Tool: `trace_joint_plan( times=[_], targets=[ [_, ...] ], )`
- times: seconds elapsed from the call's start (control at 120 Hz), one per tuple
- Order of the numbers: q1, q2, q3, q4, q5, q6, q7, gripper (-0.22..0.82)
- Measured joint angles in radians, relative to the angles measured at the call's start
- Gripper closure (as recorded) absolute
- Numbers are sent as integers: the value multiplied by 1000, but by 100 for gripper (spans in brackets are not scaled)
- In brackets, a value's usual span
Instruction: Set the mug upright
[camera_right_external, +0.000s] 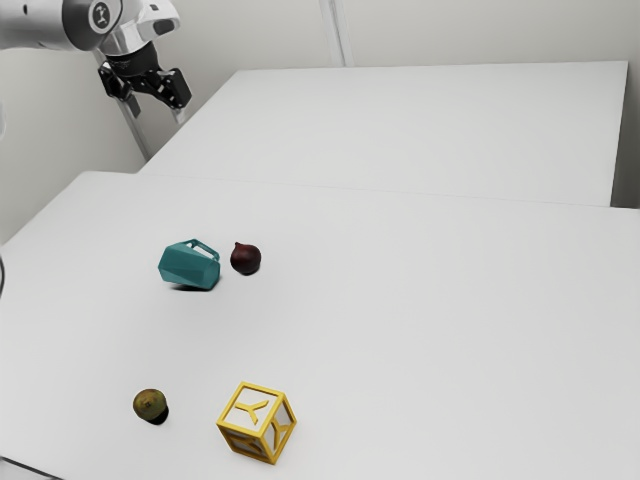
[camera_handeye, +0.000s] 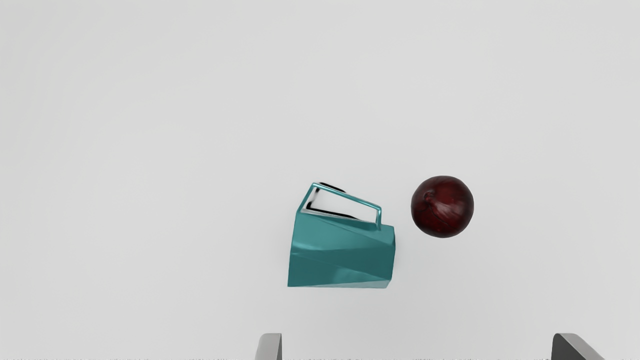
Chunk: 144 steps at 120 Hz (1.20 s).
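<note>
Mug (camera_right_external: 190, 267) on its side, one open gripper (camera_right_external: 157, 112) high above

One teal mug lies tipped over on the white table (camera_right_external: 430, 320), left of centre in the exterior view. Its single handle (camera_right_external: 206, 246) juts toward the upper edge of that view; in the wrist view it is on the side of the mug away from the fingers (camera_handeye: 270, 347). One dark red onion (camera_right_external: 245, 258) sits near the mug's narrower end, the two apart.

Two more things are on the table: one yellow-edged cube (camera_right_external: 257, 422) at the bottom of the exterior view, left of its middle, and one small round brownish-green thing (camera_right_external: 150, 404) at the lower left, perhaps a fruit, though it is too small there to be sure. That makes four objects in all. A second white surface (camera_right_external: 430, 130) stretches across the upper part of the exterior view, beyond the table.

The gripper is at the upper left of the exterior view, well above the table. Its two fingers stand wide apart, with hold of nothing.
</note>
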<state>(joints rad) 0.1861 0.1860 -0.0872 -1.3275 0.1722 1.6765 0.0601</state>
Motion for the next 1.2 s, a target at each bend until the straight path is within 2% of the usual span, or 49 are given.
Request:
trace_joint_plan(
  times=[0.192, 0.392, 0.433, 0.533, 0.6, 0.692, 0.758, 0.833, 0.975, 1.2],
  targets=[
    [-36, -120, -3, -8, -14, -78, 7, 2],
    [-59, -118, 7, -30, -83, -143, 5, 2],
    [-66, -125, 37, -78, -118, -149, 7, 2],
    [-103, -156, 177, -267, -273, -115, 29, 2],
    [-67, -107, 237, -323, -390, -88, 68, 2],
    [118, 18, 257, -332, -533, -62, 140, 2],
    [228, 122, 241, -299, -618, -50, 201, 2],
    [336, 227, 160, -209, -678, -40, 267, 2],
    [384, 366, 127, -129, -797, -35, 372, 2],
    [394, 430, 128, -175, -1033, -46, 495, 2]
  ],
)
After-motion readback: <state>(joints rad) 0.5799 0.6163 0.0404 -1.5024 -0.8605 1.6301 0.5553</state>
